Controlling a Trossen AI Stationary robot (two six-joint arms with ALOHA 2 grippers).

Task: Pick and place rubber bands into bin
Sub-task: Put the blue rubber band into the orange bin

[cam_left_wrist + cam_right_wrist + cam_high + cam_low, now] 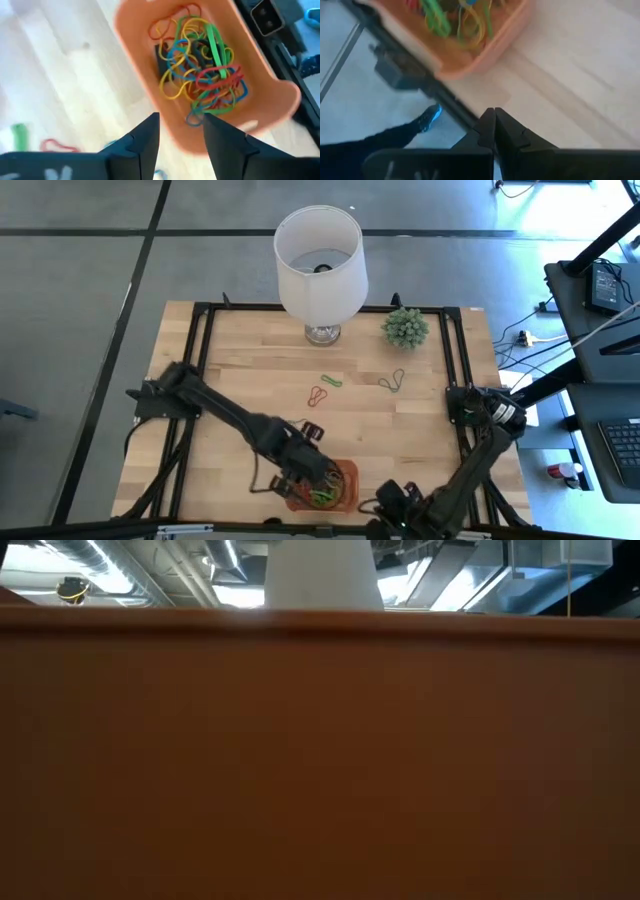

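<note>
The orange bin (345, 480) sits at the table's near edge, and its wall (320, 760) fills the low view. A tangle of rubber bands (200, 70) in red, green, blue and yellow lies inside it. My left gripper (181, 125) hangs open just above the bin's rim (175, 135), holding nothing. Loose bands lie flat on the wood mid-table: a red one (317, 396), a green one (331, 381) and a green-blue one (392, 381). My right gripper (493, 117) is shut and hovers near the table's near edge, right of the bin (470, 55).
A lamp with a white shade (318, 255) and a small green plant (405, 327) stand at the far edge. Black frame rails (203, 350) run along the table's sides. Bare wood lies between the loose bands and the bin. A red band (59, 146) and a green band (19, 136) show beside the left gripper.
</note>
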